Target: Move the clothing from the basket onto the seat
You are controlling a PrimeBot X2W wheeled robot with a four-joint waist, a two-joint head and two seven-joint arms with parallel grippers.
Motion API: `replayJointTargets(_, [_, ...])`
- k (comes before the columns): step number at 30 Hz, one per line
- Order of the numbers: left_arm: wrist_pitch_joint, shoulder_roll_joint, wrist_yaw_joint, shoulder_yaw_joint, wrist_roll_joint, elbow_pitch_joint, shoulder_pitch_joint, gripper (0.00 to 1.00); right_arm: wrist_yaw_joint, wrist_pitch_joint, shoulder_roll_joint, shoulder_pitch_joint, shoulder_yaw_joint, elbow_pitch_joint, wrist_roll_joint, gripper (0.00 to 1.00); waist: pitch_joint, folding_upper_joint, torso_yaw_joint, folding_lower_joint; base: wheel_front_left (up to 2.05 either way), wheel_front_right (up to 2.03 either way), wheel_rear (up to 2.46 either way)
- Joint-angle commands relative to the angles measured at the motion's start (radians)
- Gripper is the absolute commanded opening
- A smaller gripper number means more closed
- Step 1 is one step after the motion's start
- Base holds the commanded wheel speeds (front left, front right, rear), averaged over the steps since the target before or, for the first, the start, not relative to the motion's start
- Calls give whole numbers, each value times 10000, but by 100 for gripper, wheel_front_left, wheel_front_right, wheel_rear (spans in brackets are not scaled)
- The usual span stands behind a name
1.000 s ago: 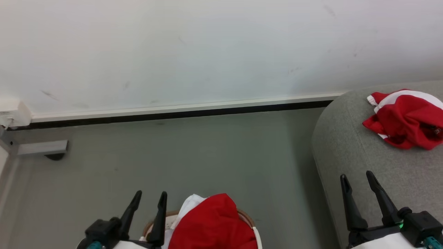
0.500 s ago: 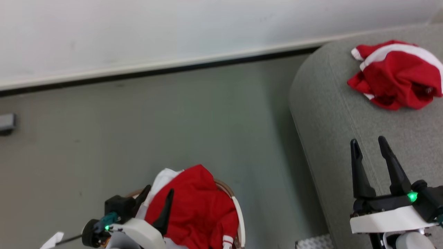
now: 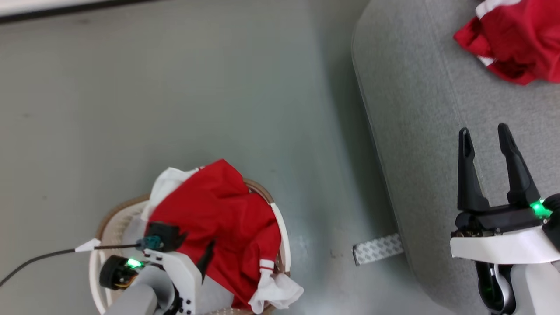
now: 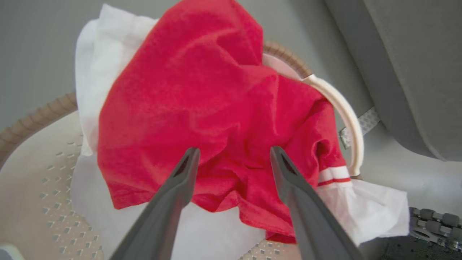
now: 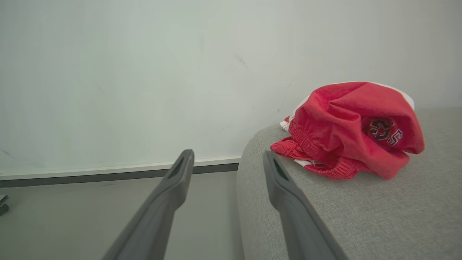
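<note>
red garment (image 3: 218, 205): heaped in basket (image 3: 114, 227) | second red garment (image 3: 512, 43): crumpled on grey seat (image 3: 420, 144)

Floor (image 3: 218, 87) between the basket (image 3: 283, 234) and the seat (image 3: 415, 153) was wide open, just a strip of patterned tape (image 3: 377, 248) lying by the seat's base. Basket mouth was mostly heaped over by the red clothing (image 3: 218, 210), a white corner spilling past the rim; only its left side showed bare wall. Up on the seat, another red garment (image 3: 516, 39) sat far back, plenty of bare cushion near the rounded edge.
</note>
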Motion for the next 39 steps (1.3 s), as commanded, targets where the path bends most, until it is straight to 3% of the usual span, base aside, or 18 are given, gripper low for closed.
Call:
replayJointTargets(1, [62,136,21,-183,-221,227,-203,100,-24,-28,54,-208,1,-105,49,100,769,0,-368,-3,0,0,0])
replayJointTargets(8, [904,419,19,-1327,-1419,893,-1063,100,-24,-31,75,-470,-123,-449,465,100,1884,0,-863,-3,0,0,0])
replayJointTargets(20, [2210,1516,18,-3100,-3196,891,-2585,100,-24,-32,79,-635,100,-725,1285,100,3485,0,-1450,-3,0,0,0])
replayJointTargets(32, [1996,1912,27,-4546,-4296,1155,-3363,100,-24,-33,77,-391,288,-1285,788,100,4018,0,-853,-3,16,16,16])
replayJointTargets(33, [1969,1920,30,-4664,-4359,1181,-3403,97,-24,-33,77,-381,290,-1285,771,100,4032,0,-837,-3,0,0,0])
replayJointTargets(34, [1934,1918,30,-4786,-4444,1211,-3434,82,-24,-33,75,-380,297,-1277,763,100,4035,0,-831,-3,0,0,0])
replayJointTargets(35, [1925,1917,29,-4887,-4525,1230,-3465,57,-23,-33,76,-392,305,-1255,766,100,4027,0,-831,-3,0,0,0])
replayJointTargets(36, [1880,1906,27,-4993,-4621,1240,-3487,38,-24,-33,76,-421,323,-1224,768,100,4012,0,-833,-3,0,0,0])
replayJointTargets(37, [1811,1898,19,-5095,-4743,1233,-3511,8,-24,-33,77,-469,368,-1195,763,100,3992,0,-836,-3,0,0,0])
replayJointTargets(38, [1728,1893,19,-5164,-4877,1206,-3519,0,-24,-33,77,-516,387,-1173,748,100,3967,0,-836,-3,0,0,0])
replayJointTargets(39, [1630,1882,19,-5232,-4980,1159,-3530,0,-24,-33,76,-539,391,-1157,744,100,3938,0,-823,-3,0,0,0])
